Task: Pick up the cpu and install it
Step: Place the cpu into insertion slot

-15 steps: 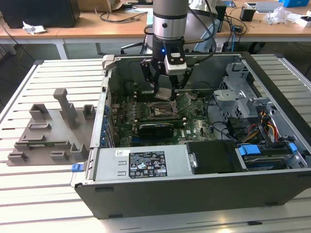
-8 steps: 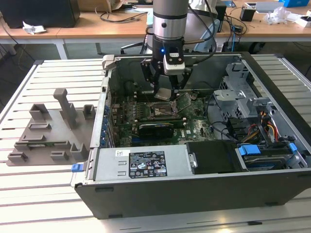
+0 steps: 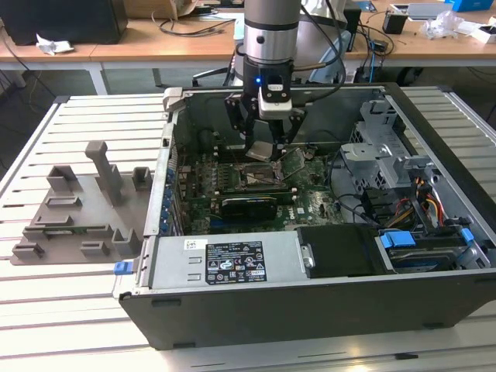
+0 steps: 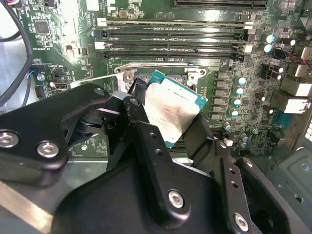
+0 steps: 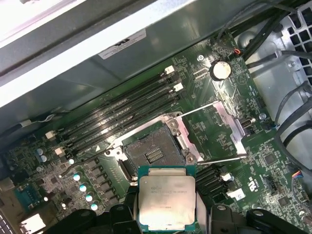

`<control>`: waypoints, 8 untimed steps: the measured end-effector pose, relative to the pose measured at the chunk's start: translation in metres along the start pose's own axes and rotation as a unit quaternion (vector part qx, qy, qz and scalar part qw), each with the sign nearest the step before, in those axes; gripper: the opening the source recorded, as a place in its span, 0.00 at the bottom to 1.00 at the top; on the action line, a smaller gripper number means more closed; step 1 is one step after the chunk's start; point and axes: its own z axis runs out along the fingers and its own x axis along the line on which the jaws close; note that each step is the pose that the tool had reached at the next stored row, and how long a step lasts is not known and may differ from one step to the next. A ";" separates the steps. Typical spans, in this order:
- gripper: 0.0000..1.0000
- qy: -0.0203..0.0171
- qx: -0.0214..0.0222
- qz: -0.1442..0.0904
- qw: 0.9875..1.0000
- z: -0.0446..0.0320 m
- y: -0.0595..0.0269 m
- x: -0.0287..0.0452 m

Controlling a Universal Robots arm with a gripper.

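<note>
The cpu (image 5: 166, 197) is a flat square chip with a pale silver top and green rim, held between my black fingers. My gripper (image 3: 262, 147) is shut on it, hanging a little above the motherboard inside the open computer case (image 3: 434, 310). In the second wrist view the cpu (image 4: 173, 113) sits tilted between the fingers (image 4: 139, 122). The open cpu socket (image 5: 152, 152) with its raised metal bracket (image 5: 224, 131) lies just beyond the chip in the first wrist view. In the exterior view the socket (image 3: 261, 175) lies directly below the cpu (image 3: 261, 150).
Memory slots (image 5: 117, 117) run beside the socket. A drive cage (image 3: 380, 147) and cables (image 3: 422, 198) fill the case at the exterior view's right. A power supply with a label (image 3: 232, 262) sits at the case's front. A grey fixture (image 3: 85, 205) rests on the table at the exterior view's left.
</note>
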 end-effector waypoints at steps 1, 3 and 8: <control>0.55 0.000 0.001 0.004 1.000 0.0000 0.0000 0.0000; 0.55 0.000 0.002 0.012 1.000 0.0001 0.0000 0.0000; 0.55 0.000 0.004 0.027 1.000 0.0002 0.0000 0.0000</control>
